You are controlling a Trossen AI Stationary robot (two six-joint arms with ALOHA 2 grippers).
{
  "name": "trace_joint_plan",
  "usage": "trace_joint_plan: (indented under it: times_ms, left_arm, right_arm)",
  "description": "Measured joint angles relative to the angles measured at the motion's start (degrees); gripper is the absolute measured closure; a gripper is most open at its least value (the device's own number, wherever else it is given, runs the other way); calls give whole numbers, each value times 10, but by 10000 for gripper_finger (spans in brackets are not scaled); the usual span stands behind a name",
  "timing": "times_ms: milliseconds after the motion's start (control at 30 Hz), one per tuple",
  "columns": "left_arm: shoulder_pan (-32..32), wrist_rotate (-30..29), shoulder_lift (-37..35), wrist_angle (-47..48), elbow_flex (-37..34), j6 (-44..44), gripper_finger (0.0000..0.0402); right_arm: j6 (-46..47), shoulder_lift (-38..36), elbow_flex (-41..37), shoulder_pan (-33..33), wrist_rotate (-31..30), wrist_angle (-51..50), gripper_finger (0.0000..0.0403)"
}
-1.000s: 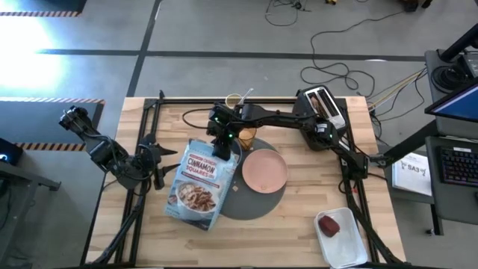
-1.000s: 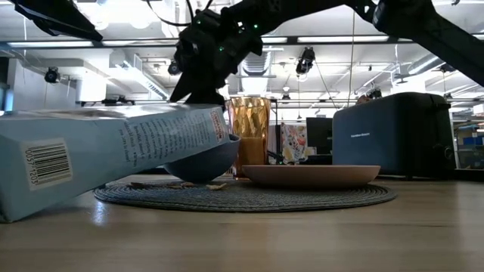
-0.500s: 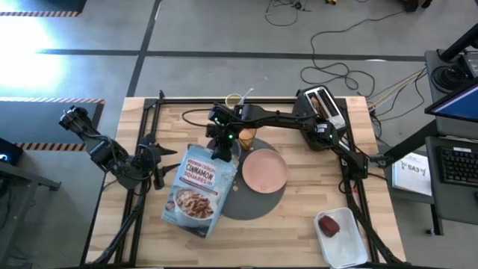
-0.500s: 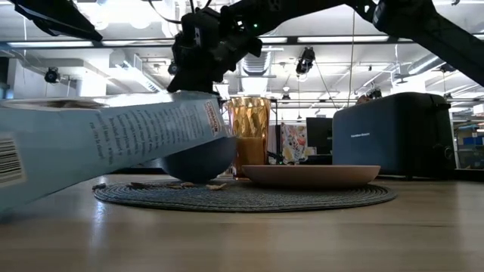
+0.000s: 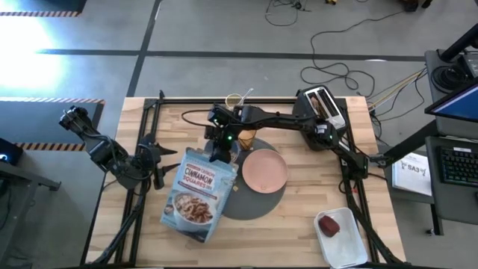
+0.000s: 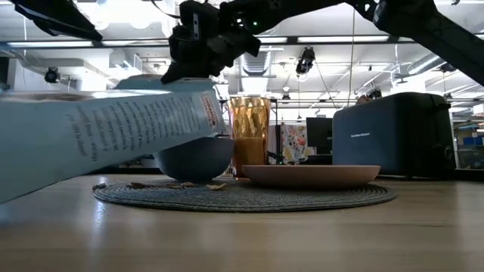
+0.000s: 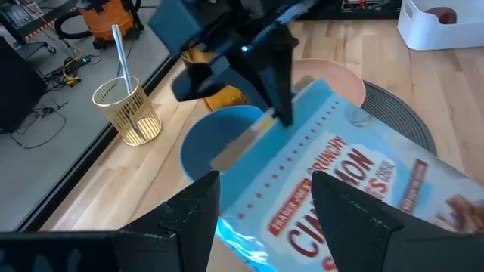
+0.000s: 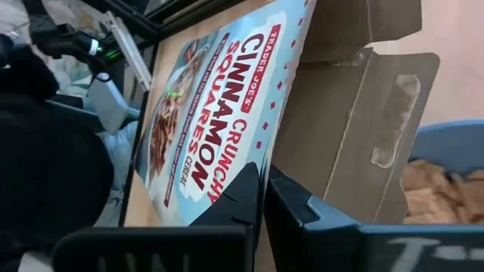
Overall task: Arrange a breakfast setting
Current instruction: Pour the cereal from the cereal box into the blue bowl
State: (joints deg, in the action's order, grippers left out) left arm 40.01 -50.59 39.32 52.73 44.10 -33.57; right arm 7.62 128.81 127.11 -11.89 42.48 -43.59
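The right gripper pinches the top edge of the cereal box — tilted above the small blue bowl on the round dark-grey mat. The left gripper waits at the table's left, fingers spread — empty.

A robotics lab is showing: cables trailing over grey floor, ceiling strip lights glowing beyond.

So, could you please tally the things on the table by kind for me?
Dishes: 3 (blue bowl, pink plate, amber tumbler)
Food: 2 (cereal box, red apple)
Cutlery: 1 (spoon)
Holders: 2 (white tray, wire cup)
Mats: 1 (grey mat)
Appliances: 1 (toaster)
Total: 10
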Motion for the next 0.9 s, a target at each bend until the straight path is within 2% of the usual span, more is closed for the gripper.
trace_joint_plan:
  times_ms: [133,400,633,700,767,900]
  left_arm:
    - [0,-22,0,-9,0,11,208]
    - [0,-30,0,-17,13,18,208]
    - [0,-27,0,-17,49,19,208]
    - [0,0,-1,-17,60,25,208]
    - [0,51,-1,-16,65,24,208]
    - [0,120,1,-14,60,-27,208]
  right_arm:
    - [0,-6,0,6,0,3,395]
    - [0,-42,0,8,-7,11,395]
    - [-17,-79,0,8,-42,3,395]
    - [-17,-90,0,8,-46,1,395]
    - [-17,-100,0,10,-49,1,395]
    - [-17,-120,0,18,-52,0,395]
